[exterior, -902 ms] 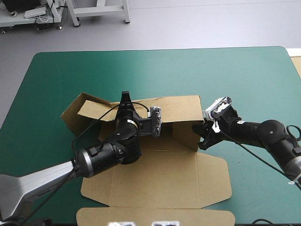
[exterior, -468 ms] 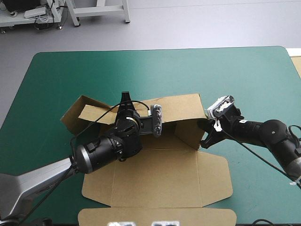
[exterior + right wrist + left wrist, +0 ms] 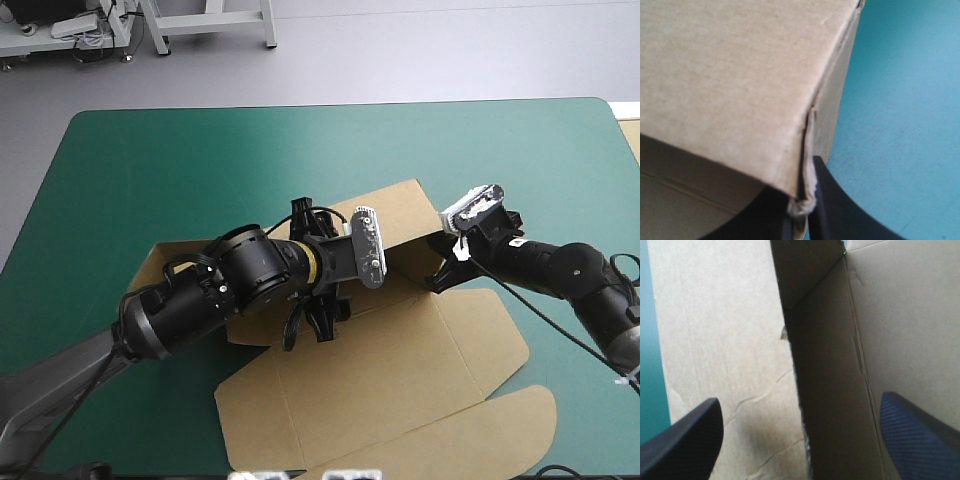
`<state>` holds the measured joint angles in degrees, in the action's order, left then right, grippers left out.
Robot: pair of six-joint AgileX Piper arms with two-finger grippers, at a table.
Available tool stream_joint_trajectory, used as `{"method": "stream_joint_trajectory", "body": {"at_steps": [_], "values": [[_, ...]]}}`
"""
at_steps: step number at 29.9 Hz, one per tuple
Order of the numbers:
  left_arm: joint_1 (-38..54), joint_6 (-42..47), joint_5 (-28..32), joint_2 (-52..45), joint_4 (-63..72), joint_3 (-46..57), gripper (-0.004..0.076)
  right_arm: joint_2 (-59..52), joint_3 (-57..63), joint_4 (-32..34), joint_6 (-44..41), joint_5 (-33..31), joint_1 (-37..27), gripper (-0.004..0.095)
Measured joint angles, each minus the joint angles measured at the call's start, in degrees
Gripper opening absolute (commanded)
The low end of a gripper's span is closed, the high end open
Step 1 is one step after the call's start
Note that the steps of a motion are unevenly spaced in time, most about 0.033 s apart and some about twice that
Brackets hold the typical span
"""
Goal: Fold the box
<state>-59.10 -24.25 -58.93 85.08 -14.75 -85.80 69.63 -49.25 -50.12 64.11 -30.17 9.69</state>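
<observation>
The brown box (image 3: 400,370) lies skewed across the table's middle, its base and lid flap (image 3: 480,430) flat and its far wall (image 3: 400,205) raised. My left gripper (image 3: 322,285) is over the box's left part, its black fingers spread wide. In the left wrist view the left gripper (image 3: 800,440) is open above the board (image 3: 725,340), with a raised wall's edge running between the fingers and touching neither. My right gripper (image 3: 440,270) is at the far wall's right end. In the right wrist view the right gripper (image 3: 802,217) is shut on the box's wall edge (image 3: 807,150).
The teal-green cover (image 3: 300,140) stretches wide from the box to the far edge and to the right (image 3: 570,180). The box's lid flap reaches close to the table's near edge. A pale strip (image 3: 630,130) shows past the table's far right corner.
The left gripper has let go, opened wide and swung right over the box. The right gripper has shut on the wall's end. The box has turned, its near side swinging right.
</observation>
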Motion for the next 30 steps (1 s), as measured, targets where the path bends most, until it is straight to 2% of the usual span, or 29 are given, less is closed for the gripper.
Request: {"method": "stream_joint_trajectory", "body": {"at_steps": [1, 3, 5, 7, 8, 13, 17, 21, 25, 30], "values": [[0.0, -0.49, 0.0, -0.33, 0.01, -0.33, 0.0584, 0.0, -0.28, 0.34, -0.25, 0.4, 0.0, -0.0018], [0.0, -0.98, 0.12, -1.03, -0.13, -0.78, 0.0476, 0.0, -0.85, 1.5, -1.17, 0.98, 0.0, -0.0018], [0.0, -1.16, 0.32, -1.64, -0.45, -1.19, 0.0306, 0.0, -1.38, 2.98, -2.73, 1.42, 0.0, -0.0018], [0.0, -1.27, 0.87, -2.57, -1.05, -1.78, 0.0068, 0.0, -1.92, 5.78, -5.29, 1.48, 0.0, -0.0018], [0.0, -1.32, 1.18, -3.11, -1.7, -2.1, -0.0006, 0.0, -2.12, 7.55, -6.71, 1.53, 0.0, -0.0018], [0.13, 0.16, 1.68, -5.7, -10.11, -2.93, 0.0003, 0.0, -3.66, 13.1, -12.03, 0.07, 0.0, -0.0018], [6.05, 3.37, 0.89, -6.33, -12.7, -2.93, 0.0015, 0.0, -7.05, 17.68, -16.26, -5.63, 0.0, -0.0018], [22.57, 2.23, 0.78, -6.33, -1.15, -2.93, 0.0015, 0.0, -12.58, 22.93, -21.54, -13.25, 0.0, -0.0018], [43.33, -2.68, 0.63, -6.27, 18.45, -2.93, 0.0013, 0.08, -18.94, 30.21, -30.04, -19.77, 0.0, -0.0018], [59.29, -7.08, -1.43, -6.46, 30.63, -2.93, -0.0008, 4.3, -24.44, 36.48, -37.04, -29.33, 0.0, -0.0018]]}}
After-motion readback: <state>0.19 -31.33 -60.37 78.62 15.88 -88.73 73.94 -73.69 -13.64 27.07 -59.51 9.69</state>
